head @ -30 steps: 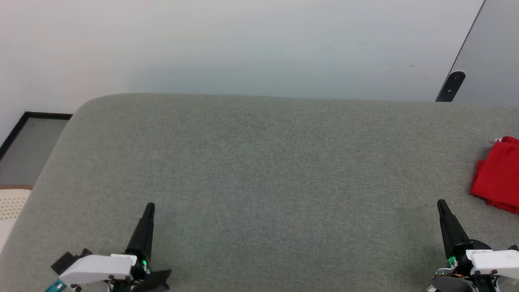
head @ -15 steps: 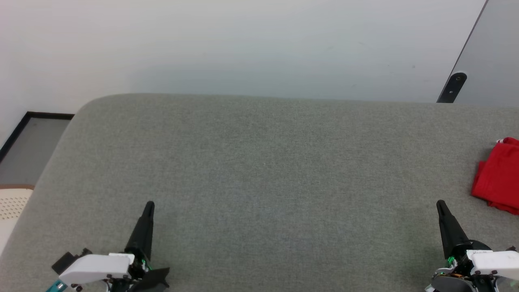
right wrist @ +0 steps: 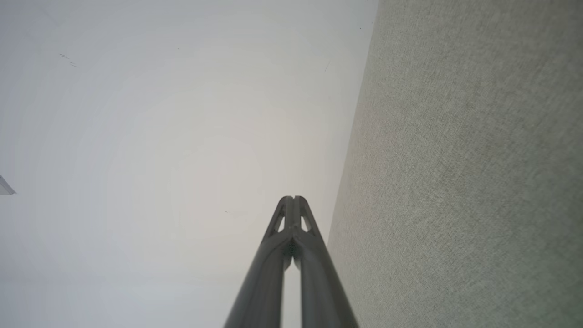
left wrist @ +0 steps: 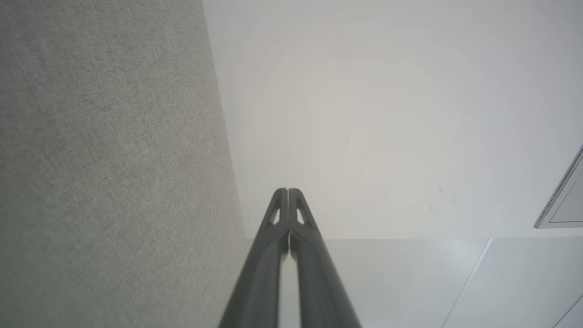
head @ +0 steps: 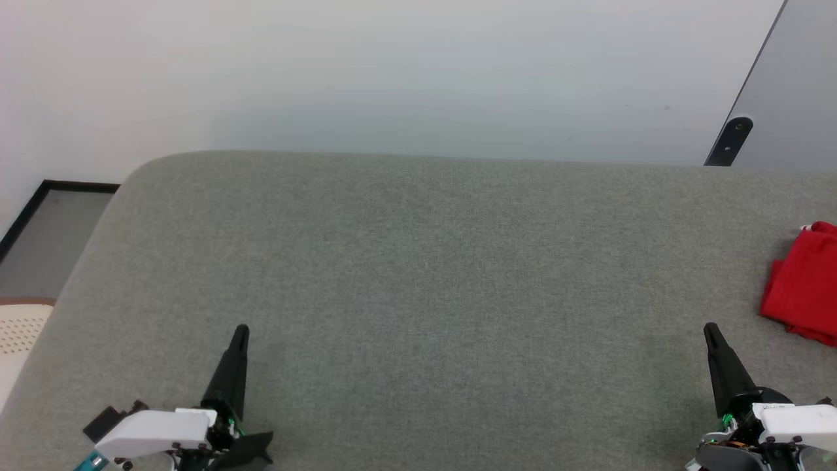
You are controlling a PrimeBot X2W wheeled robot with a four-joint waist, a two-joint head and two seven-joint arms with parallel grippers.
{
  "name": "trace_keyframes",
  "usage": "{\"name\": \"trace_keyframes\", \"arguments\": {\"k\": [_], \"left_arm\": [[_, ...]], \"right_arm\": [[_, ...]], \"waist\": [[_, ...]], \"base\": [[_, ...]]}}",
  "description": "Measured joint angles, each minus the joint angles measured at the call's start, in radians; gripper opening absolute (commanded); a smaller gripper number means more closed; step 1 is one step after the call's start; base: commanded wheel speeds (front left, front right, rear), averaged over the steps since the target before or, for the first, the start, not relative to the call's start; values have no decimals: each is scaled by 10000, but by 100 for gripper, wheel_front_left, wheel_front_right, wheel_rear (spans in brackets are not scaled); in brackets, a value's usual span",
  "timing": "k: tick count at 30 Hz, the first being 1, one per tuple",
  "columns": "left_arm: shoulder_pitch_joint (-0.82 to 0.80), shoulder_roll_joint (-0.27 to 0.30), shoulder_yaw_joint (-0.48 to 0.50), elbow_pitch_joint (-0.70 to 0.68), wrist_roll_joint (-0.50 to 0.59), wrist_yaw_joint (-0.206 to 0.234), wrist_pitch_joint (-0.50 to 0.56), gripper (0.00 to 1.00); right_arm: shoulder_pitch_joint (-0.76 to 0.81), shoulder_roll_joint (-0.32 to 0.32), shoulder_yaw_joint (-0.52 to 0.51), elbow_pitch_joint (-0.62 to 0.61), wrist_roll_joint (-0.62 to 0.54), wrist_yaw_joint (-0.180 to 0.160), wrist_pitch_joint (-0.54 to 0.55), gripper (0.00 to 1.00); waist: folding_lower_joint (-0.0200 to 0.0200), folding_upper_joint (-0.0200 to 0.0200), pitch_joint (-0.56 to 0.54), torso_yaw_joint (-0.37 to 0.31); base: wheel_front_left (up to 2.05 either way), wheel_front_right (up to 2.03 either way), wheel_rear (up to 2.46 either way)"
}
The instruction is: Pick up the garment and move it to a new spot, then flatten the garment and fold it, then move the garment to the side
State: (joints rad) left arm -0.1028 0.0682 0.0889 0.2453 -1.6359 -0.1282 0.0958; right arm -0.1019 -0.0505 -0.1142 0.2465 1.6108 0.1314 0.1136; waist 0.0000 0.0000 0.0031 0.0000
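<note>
The garment [head: 804,284] lies folded in a red bundle at the far right edge of the grey padded surface [head: 418,275], partly cut off by the head view's border, with a bit of white trim at its top. My left gripper [head: 240,331] rests shut at the lower left, fingers pointing up the view, holding nothing. At the lower right my right gripper [head: 711,329] is also shut and empty, a short way left of and below the garment. In the left wrist view the left gripper [left wrist: 288,191] shows fingertips pressed together. The right gripper [right wrist: 294,199] looks the same in its wrist view.
A pale wall [head: 392,72] rises behind the surface's rounded far edge. A grey panel with a dark bracket [head: 731,139] stands at the upper right. Dark-framed flooring [head: 46,229] and a cream perforated object [head: 16,330] lie off the left edge.
The whole head view has shifted slightly to the left; neither gripper nor the garment has moved on the surface.
</note>
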Motion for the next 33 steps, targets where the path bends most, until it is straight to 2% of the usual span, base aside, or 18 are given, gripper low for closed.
{"name": "trace_keyframes", "arguments": {"k": [33], "left_arm": [[-4, -63, 88, 2, 73, -2, 67, 0]], "right_arm": [[-1, 0, 2, 0, 0, 0, 0, 0]], "waist": [[0, 0, 0, 0]], "base": [[0, 0, 0]]}}
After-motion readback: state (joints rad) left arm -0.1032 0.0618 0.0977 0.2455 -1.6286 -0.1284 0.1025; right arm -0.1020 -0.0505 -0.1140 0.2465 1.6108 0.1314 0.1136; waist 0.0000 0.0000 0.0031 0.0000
